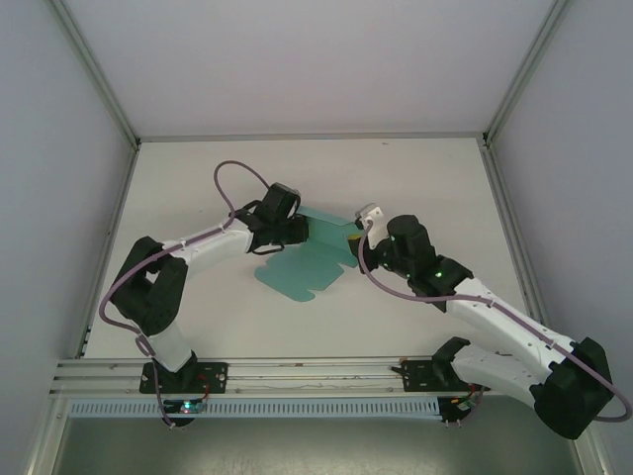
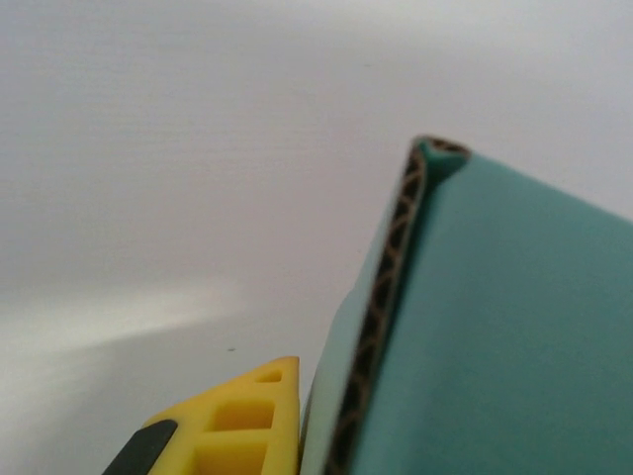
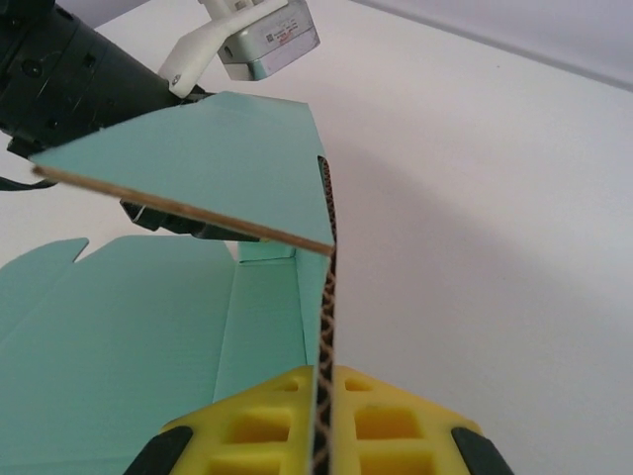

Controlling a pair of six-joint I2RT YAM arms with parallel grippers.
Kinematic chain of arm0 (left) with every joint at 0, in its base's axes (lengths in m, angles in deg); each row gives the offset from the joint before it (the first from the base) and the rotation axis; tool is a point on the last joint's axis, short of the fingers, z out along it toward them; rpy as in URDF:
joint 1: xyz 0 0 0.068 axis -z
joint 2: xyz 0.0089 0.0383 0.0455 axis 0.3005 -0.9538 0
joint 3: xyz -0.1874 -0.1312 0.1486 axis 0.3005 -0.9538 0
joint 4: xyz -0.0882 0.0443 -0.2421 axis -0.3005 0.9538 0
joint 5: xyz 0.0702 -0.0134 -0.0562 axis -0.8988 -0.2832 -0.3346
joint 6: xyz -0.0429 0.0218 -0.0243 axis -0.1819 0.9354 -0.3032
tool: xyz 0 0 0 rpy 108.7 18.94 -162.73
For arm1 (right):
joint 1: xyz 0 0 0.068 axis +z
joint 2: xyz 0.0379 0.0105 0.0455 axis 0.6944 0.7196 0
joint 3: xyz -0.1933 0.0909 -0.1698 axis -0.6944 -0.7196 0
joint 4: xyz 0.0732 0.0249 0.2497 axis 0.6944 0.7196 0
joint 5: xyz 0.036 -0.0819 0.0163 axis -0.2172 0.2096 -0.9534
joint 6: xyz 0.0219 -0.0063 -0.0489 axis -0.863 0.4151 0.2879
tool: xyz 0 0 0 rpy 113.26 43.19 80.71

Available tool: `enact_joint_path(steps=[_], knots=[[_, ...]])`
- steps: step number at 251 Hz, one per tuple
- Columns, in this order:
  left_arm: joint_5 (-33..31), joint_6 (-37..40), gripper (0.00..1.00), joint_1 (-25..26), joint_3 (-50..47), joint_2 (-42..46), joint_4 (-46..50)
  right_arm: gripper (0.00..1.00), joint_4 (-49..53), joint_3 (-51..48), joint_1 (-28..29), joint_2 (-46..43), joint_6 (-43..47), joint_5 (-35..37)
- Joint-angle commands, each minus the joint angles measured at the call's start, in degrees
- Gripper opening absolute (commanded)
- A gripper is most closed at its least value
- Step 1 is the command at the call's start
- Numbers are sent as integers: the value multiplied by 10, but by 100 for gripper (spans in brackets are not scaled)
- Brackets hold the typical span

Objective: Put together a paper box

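The paper box (image 1: 302,269) is a teal-green die-cut card sheet lying mid-table, its far part folded up between the two arms. My left gripper (image 1: 293,231) is at the sheet's far left side, shut on a raised flap (image 2: 495,346) whose corrugated edge runs beside the one yellow finger (image 2: 237,426) in view. My right gripper (image 1: 354,240) is at the far right side, its yellow fingers (image 3: 257,426) shut on an upright wall (image 3: 326,327) of the box. A folded flap (image 3: 208,163) juts left over the flat sheet (image 3: 109,336).
The white table (image 1: 435,198) has open room behind and to both sides of the sheet. Grey walls and metal frame posts (image 1: 509,84) bound it. A rail (image 1: 297,371) with the arm bases runs along the near edge.
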Motion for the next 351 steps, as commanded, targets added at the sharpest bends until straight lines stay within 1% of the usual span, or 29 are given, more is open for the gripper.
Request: enact_joint_path(steps=[1,29,41,48,59,81,90,114,126,137,149,166,174,187,196,218,253,289,307,327,340,351], knots=[[-270,-152,0,-48,23,-43,135,0,10,-10,18,-44,3,-5],[-278,-151,1,-47,29,-44,138,0,7,-7,19,-35,8,-7],[-268,-137,1,-47,31,-38,137,0,3,-5,19,-29,8,-5],[-264,-129,4,-46,30,-31,134,0,2,-3,19,-25,10,-6],[-256,-116,11,-46,22,-19,118,0,-1,1,19,-20,13,-10],[-197,-33,15,-47,-21,14,17,0,-8,12,19,-10,18,-28],[-156,2,18,-47,-40,27,-26,0,-10,16,19,-5,19,-34],[-75,75,30,-47,-86,64,-114,0,-12,22,19,2,17,-39],[-65,87,39,-47,-100,78,-133,0,-18,19,19,0,15,-46],[-59,100,41,-47,-105,89,-137,0,-26,15,18,-3,15,-56],[-55,108,46,-47,-111,97,-143,0,-34,11,18,-6,16,-64],[-32,127,47,-47,-124,109,-167,0,-37,9,13,-7,15,-75],[-21,132,50,-47,-133,113,-186,0,-36,11,9,-6,12,-88],[2,143,50,-48,-149,120,-220,0,-36,13,4,-5,7,-104],[13,148,55,-49,-158,124,-240,0,-35,14,1,-5,6,-113],[44,155,58,-54,-177,132,-276,0,-31,15,-5,-9,3,-132],[94,166,58,-59,-185,133,-304,0,-24,19,-10,-12,4,-161],[145,178,59,-60,-201,139,-347,0,-15,21,-13,-11,1,-166],[144,179,58,-60,-207,141,-356,0,-18,21,-14,-13,0,-172],[143,183,49,-61,-203,138,-350,0,-21,21,-15,-16,0,-176],[141,181,38,-62,-197,131,-342,0,-20,22,-16,-16,0,-177],[139,181,31,-62,-190,127,-331,0,-20,23,-17,-17,-1,-177]])
